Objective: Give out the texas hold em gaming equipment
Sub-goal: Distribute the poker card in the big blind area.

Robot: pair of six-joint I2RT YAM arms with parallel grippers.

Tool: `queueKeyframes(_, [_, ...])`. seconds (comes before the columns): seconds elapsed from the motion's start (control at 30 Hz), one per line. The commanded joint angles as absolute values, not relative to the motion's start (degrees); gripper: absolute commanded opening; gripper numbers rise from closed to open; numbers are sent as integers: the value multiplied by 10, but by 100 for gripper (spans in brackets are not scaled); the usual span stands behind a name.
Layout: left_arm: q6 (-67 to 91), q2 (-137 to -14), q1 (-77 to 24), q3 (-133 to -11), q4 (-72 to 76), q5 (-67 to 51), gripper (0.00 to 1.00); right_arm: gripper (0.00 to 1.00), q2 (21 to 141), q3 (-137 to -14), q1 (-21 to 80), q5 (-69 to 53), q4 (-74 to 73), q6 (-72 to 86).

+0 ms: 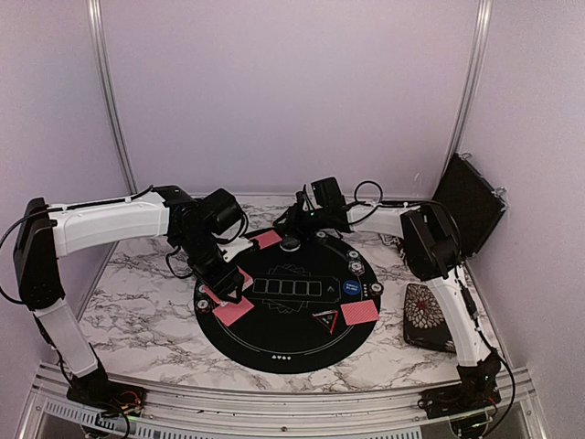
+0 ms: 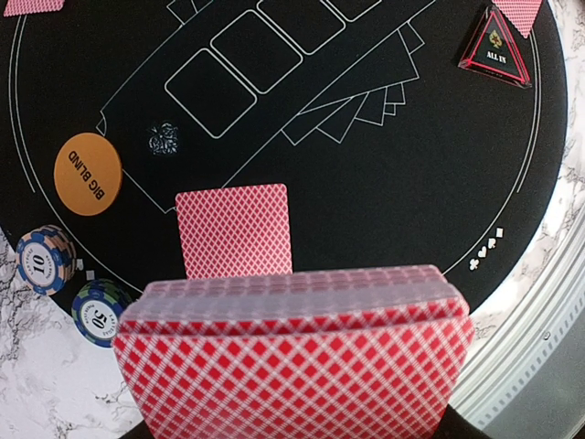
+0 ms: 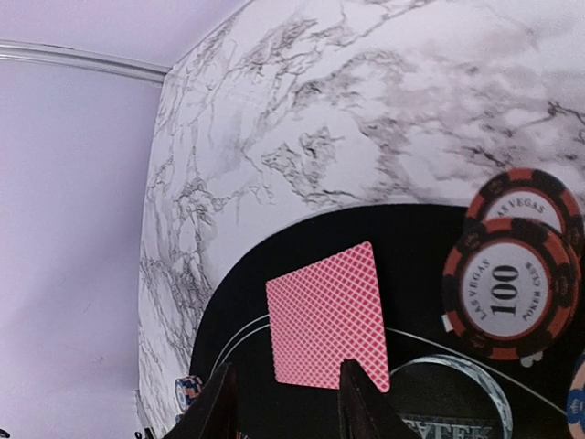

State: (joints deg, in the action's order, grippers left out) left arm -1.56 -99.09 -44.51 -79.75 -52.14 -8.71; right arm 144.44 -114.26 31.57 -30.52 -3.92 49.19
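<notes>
Checker: Progress on the deal, how far along does it look?

Watcher: Somewhere in the first half, as a judgement. On the round black mat point(image 1: 274, 352), pink-red-backed cards lie face down at three seats: a near-left card point(image 1: 233, 311), a near-right card point(image 1: 359, 313) and a far card point(image 1: 266, 240). From above it cannot be told whether any of these is two cards stacked. The one in the left wrist view looks single.

Checker: And the two tools?

Watcher: The left gripper point(image 1: 219, 267) is clenched on the deck point(image 2: 292, 366), a thick stack held over the mat's near-left part, just behind the near-left card. The right gripper point(image 3: 288, 402) has its jaws apart with nothing between them. The far card lies flat on the mat just ahead of it, close to a "100" chip stack point(image 3: 512, 293).

Checker: What else is set out?

Watcher: The orange BIG BLIND button point(image 2: 87, 174) sits left of the near-left card, with two small chip stacks point(image 2: 43, 259) at the rim beside it. The blue button point(image 1: 350, 288) and the ALL IN triangle marker point(image 2: 496, 50) lie toward the near-right seat. More chip stacks dot the mat's edge.

Checker: So what is left?

Watcher: The five outlined boxes point(image 1: 288, 287) in the middle hold no cards, and the deck is nearly whole. The seats probably each need a second card, and the centre row is not yet dealt. The chips and buttons look placed. The patterned case point(image 1: 430, 315) rests on the marble table point(image 1: 137, 311), right of the mat.
</notes>
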Motion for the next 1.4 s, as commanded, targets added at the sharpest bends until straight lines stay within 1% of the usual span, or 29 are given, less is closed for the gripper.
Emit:
queueKeyframes(0.0, [-22,-986,-442,-795,-525,-97,55,36,1462,-1193,328,-294,-61,476])
queueKeyframes(0.13, [-22,-984,-442,-793,-525,-96,55,37,1475,-1218,332,-293,-76,470])
queueKeyframes(0.27, [-22,-983,-442,-792,-524,-96,55,37,1469,-1221,334,-267,-100,451])
queueKeyframes(0.53, [-22,-983,-441,-793,-523,-98,55,44,1488,-1268,340,-224,-159,403])
queueKeyframes(0.7, [-22,-984,-440,-794,-523,-98,55,46,1496,-1279,347,-217,-178,392])
queueKeyframes(0.9, [-22,-984,-440,-792,-523,-98,55,48,1445,-1214,364,-192,-160,377])
queueKeyframes(1.07, [-22,-984,-440,-793,-523,-98,55,49,1424,-1197,373,-172,-167,361])
queueKeyframes(1.37, [-23,-985,-439,-792,-522,-99,55,49,1400,-1147,384,-173,-155,361])
